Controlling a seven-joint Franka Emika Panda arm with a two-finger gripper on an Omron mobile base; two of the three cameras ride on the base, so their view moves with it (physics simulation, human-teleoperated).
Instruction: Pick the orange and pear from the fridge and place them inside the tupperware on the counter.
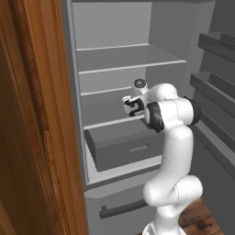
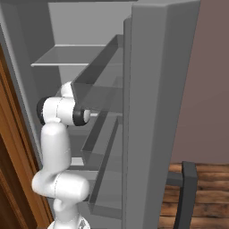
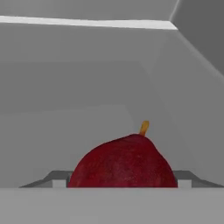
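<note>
The pear (image 3: 124, 162), dark red with a short yellow stem, sits close up between my fingertips (image 3: 57, 181). They press against its two sides, so my gripper (image 3: 120, 183) is shut on it. From the left base view, my gripper (image 1: 131, 107) reaches into the open fridge (image 1: 128, 59) just above the middle shelf (image 1: 103, 123), and the hand hides the pear there. The orange, the tupperware and the counter are out of view.
A half-open grey drawer (image 1: 124, 148) juts out below the middle shelf. The fridge door (image 2: 156, 112) with its racks (image 1: 213, 85) stands open on the right, close to the arm. A brown wooden panel (image 1: 32, 137) borders the fridge on the left.
</note>
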